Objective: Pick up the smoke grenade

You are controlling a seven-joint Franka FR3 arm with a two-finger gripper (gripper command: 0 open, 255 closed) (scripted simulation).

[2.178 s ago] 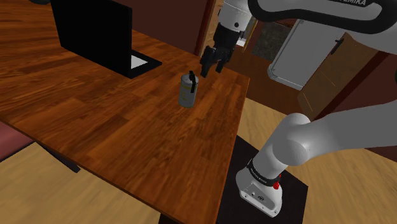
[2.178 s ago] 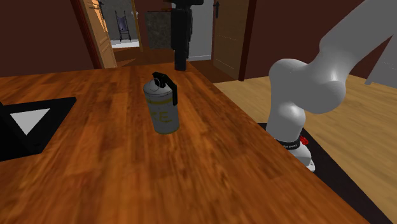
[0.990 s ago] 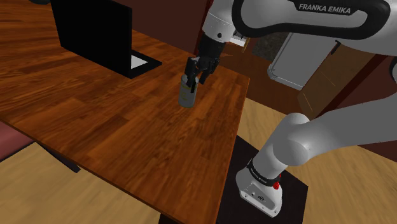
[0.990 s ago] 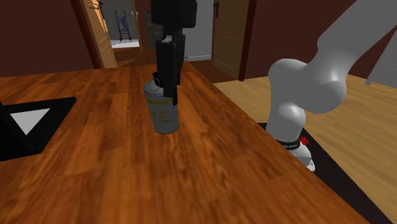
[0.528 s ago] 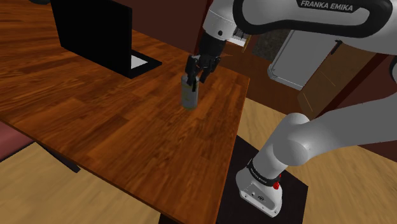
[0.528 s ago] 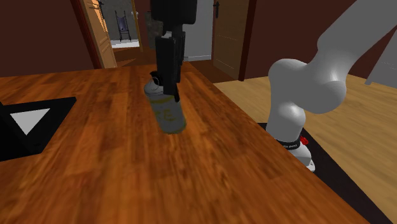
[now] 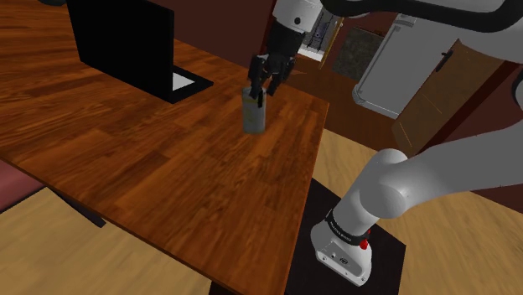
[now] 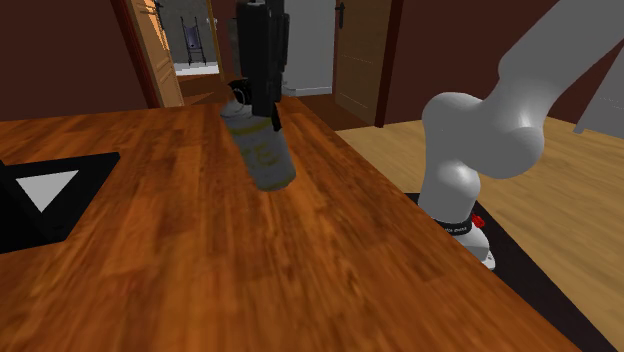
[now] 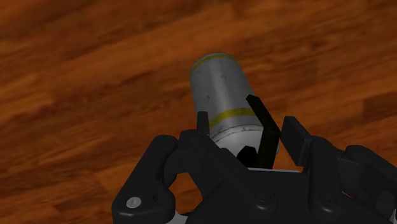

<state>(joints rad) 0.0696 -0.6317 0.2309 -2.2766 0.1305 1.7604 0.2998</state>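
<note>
Grey cylindrical smoke grenade (image 7: pixel 253 116) with yellow bands, clasped at its top by the all-black gripper (image 7: pixel 261 87).
Shoulder view: it hangs over the brown wooden table (image 7: pixel 151 159), far right part, right of an open black laptop (image 7: pixel 126 42). Second exterior view: tilted, base rightward. Wrist view: fingers (image 9: pixel 202 122) clamp its neck.

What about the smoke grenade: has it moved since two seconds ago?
Yes. The smoke grenade, clasped by the hand, has risen off the wooden table and tilted, base toward the second exterior view's right.
</note>
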